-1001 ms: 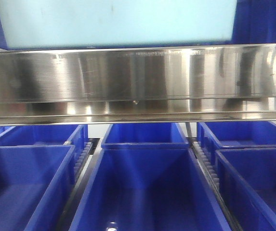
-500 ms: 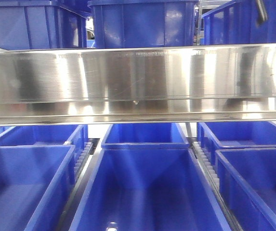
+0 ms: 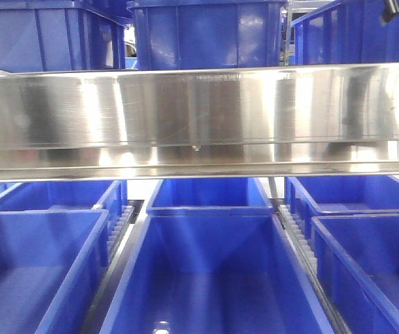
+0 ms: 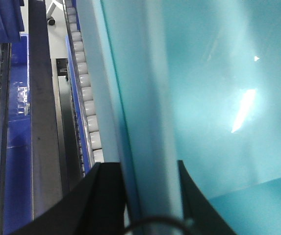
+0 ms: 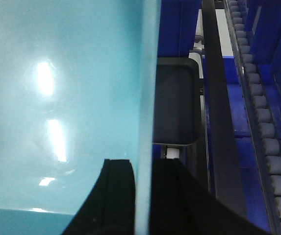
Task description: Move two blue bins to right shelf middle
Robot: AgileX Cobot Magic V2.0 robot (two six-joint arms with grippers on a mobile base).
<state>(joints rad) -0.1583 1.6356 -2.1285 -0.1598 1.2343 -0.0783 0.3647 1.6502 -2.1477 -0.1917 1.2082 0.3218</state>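
**Pale blue bin gripped by its walls at both wrists, beside the roller tracks**

The pale blue bin point(image 4: 204, 98) fills the right of the left wrist view and the left of the right wrist view point(image 5: 57, 98). In both views its thin wall runs lengthwise from the bottom edge to the top, leaning slightly in the left wrist view.

The left gripper point(image 4: 140, 169) grasps that wall at the bottom of the frame, one black finger on each side. The right gripper point(image 5: 142, 166) is clenched on the wall in the same way.

Roller tracks point(image 4: 84, 93) lie alongside the bin and run the same way as its wall, on the left of the left wrist view and on the right of the right wrist view point(image 5: 263, 122).

In the front view a steel shelf rail point(image 3: 199, 118) crosses the middle. Dark blue bins point(image 3: 206, 35) stand above it and more point(image 3: 213, 271) sit below. Which tier the held bin is at cannot be told.
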